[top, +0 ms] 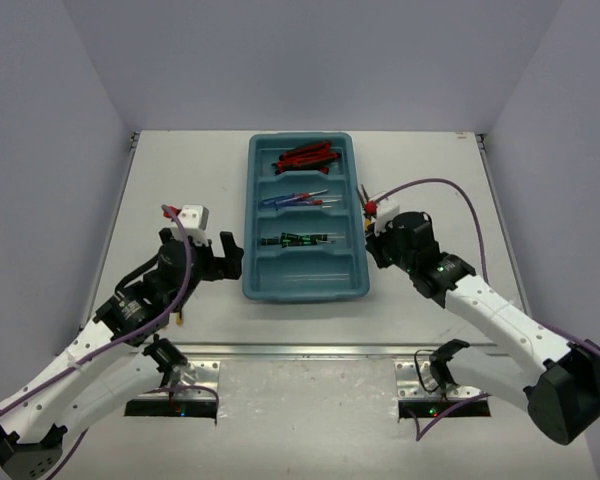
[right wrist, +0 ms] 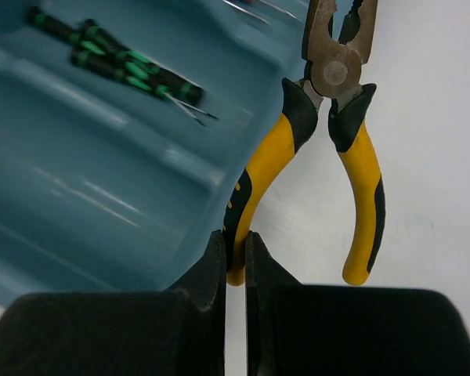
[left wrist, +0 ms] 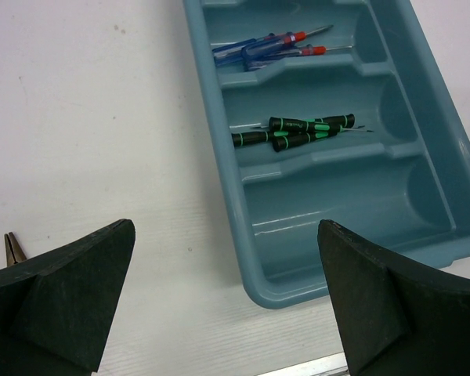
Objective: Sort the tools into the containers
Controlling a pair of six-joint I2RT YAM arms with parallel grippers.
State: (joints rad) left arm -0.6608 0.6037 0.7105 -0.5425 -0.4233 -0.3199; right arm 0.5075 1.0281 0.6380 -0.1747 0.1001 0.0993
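The teal tray (top: 252, 200) has four compartments. From far to near they hold red-black utility knives (top: 305, 156), blue and red-handled screwdrivers (top: 295, 198), black-green screwdrivers (top: 300, 239), and nothing. My right gripper (right wrist: 235, 239) is shut on one handle of the yellow-handled pliers (right wrist: 270, 153), held above the tray's right rim (right wrist: 219, 180) with the nose pointing away. My left gripper (left wrist: 225, 235) is open and empty, just left of the tray's near-left corner (left wrist: 266, 294). The metal tips of a second pair of pliers (left wrist: 14, 249) show beside its left finger.
The black-green screwdrivers (left wrist: 298, 129) and the blue ones (left wrist: 258, 48) lie across their compartments. A small yellow piece (top: 181, 319) shows on the table under my left arm. Metal mounting plates (top: 200, 375) line the table's near edge.
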